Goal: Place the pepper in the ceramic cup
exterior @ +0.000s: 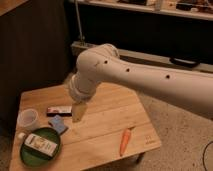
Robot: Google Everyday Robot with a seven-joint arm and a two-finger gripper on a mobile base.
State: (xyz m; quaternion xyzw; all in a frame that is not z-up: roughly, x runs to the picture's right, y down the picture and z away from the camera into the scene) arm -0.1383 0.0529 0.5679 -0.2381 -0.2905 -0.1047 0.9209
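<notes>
Status: my tool [78, 117] hangs over the left-middle of the wooden counter [107, 112], pointing down from the wrist. The tips are over the boards; can't tell how high, or if they touch. It stands wide and holds nothing. My arm [150, 80] comes in from the right edge of the frame, crosses the middle, and bends down at a fat joint just above the tool. The pepper [125, 141] lies flat on the counter, lower right of centre, near the front edge. It is orange-red and tapered, stem end toward the top of the frame, thin tip toward the bottom. It is well apart from the tool, down and to the right of it, not in contact. The cup [28, 119] stands upright at the far left of the counter, pale, plain sides, no handle. Pepper and cup are on opposite sides of the counter, and the tool is between them, nearer the cup side. A dark packet [59, 110] lies flat just left of the tool, between tool and cup. A blue block [58, 123] sits just below the packet, near the tool's lower left. A green plate [34, 160] is at the lower left corner of the counter, below the cup, with a white carton [41, 144] lying on it. A small white bit [21, 135] sits between cup and plate, too small to identify. Speckled floor [185, 145] shows at lower right.
</notes>
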